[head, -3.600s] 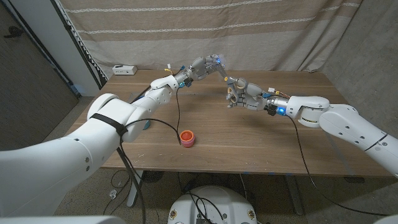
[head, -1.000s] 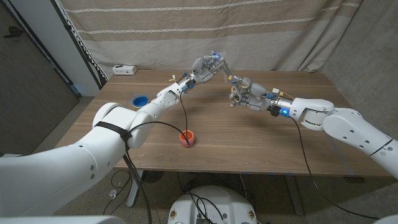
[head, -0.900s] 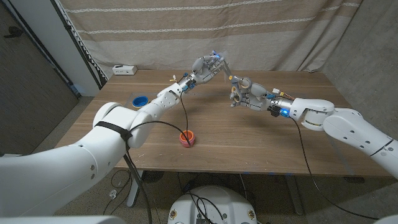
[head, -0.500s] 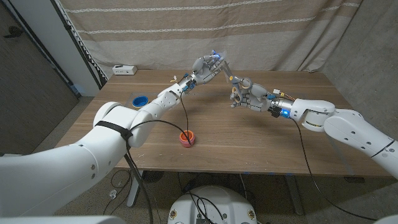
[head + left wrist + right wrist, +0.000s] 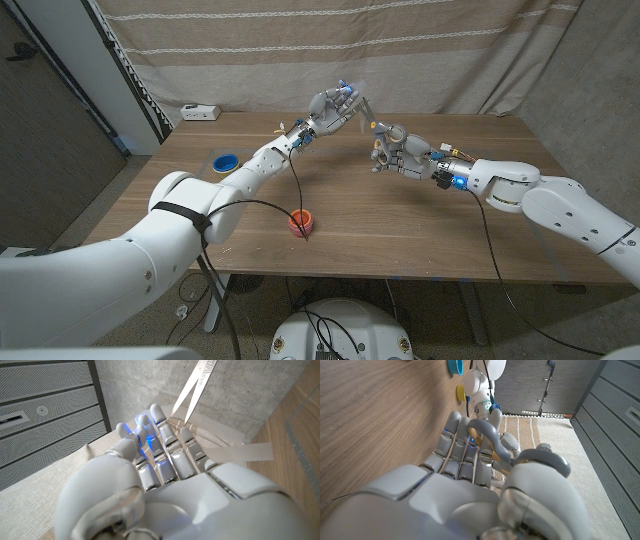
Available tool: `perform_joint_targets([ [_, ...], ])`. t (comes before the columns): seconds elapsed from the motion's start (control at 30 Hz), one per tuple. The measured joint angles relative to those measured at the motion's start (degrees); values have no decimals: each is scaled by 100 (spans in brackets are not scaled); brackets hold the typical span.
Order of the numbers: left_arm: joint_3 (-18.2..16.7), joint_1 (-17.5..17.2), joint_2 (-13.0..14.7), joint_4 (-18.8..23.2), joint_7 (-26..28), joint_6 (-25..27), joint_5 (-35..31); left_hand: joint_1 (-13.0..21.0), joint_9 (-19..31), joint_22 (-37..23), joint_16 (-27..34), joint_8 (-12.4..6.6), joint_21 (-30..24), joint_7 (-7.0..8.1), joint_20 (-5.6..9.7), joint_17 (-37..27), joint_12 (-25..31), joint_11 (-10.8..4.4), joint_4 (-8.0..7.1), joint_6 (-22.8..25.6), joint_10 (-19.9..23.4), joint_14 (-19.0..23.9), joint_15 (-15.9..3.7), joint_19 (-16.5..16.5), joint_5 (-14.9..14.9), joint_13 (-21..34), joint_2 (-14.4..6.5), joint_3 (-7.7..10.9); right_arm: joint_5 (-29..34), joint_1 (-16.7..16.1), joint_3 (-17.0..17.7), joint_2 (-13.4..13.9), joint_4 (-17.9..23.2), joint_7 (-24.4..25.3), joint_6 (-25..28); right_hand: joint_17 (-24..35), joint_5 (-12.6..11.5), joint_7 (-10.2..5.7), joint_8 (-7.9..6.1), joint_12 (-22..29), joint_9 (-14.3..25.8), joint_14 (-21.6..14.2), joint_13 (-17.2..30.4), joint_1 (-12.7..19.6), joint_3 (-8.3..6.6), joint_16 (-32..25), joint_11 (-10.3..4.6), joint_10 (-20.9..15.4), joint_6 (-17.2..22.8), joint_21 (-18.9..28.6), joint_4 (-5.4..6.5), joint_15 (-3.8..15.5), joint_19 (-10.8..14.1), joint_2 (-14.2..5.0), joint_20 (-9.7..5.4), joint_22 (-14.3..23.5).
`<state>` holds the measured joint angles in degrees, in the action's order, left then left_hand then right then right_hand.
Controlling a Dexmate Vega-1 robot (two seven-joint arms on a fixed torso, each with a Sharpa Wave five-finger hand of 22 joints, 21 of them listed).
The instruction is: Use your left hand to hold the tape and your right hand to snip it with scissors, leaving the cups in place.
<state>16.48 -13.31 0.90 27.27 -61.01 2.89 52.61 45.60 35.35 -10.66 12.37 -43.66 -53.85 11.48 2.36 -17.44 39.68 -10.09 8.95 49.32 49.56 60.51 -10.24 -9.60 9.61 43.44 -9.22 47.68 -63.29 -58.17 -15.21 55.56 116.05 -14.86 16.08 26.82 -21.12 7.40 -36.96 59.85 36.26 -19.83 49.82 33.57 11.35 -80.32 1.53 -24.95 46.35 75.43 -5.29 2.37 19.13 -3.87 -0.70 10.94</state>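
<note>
On the scissor blades (image 5: 197, 385) in the left wrist view we see a line of printed lettering, too small and slanted for us to read. The white box (image 5: 200, 112) at the table's far left corner shows no legible marking.

The left hand (image 5: 335, 105) is raised above the far middle of the wooden table (image 5: 400, 215), fingers curled around a strip of tape (image 5: 235, 452). In the left wrist view we see the pale, translucent strip pinched under the fingertips (image 5: 172, 422) and running out flat to one side. The two narrow, pale metal blades stand apart in a thin V, their open tips just beside those fingertips; we cannot tell whether they touch the tape.

The right hand (image 5: 395, 152) is clenched on the scissors (image 5: 492, 442). In the right wrist view we see grey, rounded handle loops with an orange inner lining, fingers threaded through and around them. In the head view this hand hangs just beside the left hand, the blades reaching up toward it.

Both hands are smooth, white and grey jointed shells, with blue lights glowing between the fingers.

A red cup (image 5: 300, 221) stands near the table's front edge, a black cable (image 5: 290, 180) trailing past it. A blue cup (image 5: 226, 161) stands toward the left side, well apart from the red one. A striped beige curtain (image 5: 300, 40) hangs behind the table.
</note>
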Motion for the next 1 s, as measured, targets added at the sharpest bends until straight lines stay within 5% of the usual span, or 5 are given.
perform_joint_targets([
  [0.37, 23, -45, 30, 73, 68, 87, 91, 0, -32, 0, 0, 0, 0, 31, 0, -49, 0, 10, 0, 31, 10, 42, -20, 0, 0, 0, 0, 0, -4, -63, 61, 31, 24, 27, -41, -12, 0, 0, 0, 0, 0, 0, -11, 0, 0, 0, 0, 0, 0, 0, 0, 0, 0, 0, 0, 0],
  [1.0, -11, 226, -105, -487, -106, 65, 82, 53, 12, -1, 0, -44, -45, 31, 0, -105, 0, 10, 23, 31, 10, 72, -50, 0, 17, 0, 22, -23, -4, -10, 64, 34, -19, -43, -28, -23, 0, 1, -6, 0, 9, 0, -8, 0, 0, -22, 0, 0, 1, 0, 0, 0, 0, 0, 0, 1],
])
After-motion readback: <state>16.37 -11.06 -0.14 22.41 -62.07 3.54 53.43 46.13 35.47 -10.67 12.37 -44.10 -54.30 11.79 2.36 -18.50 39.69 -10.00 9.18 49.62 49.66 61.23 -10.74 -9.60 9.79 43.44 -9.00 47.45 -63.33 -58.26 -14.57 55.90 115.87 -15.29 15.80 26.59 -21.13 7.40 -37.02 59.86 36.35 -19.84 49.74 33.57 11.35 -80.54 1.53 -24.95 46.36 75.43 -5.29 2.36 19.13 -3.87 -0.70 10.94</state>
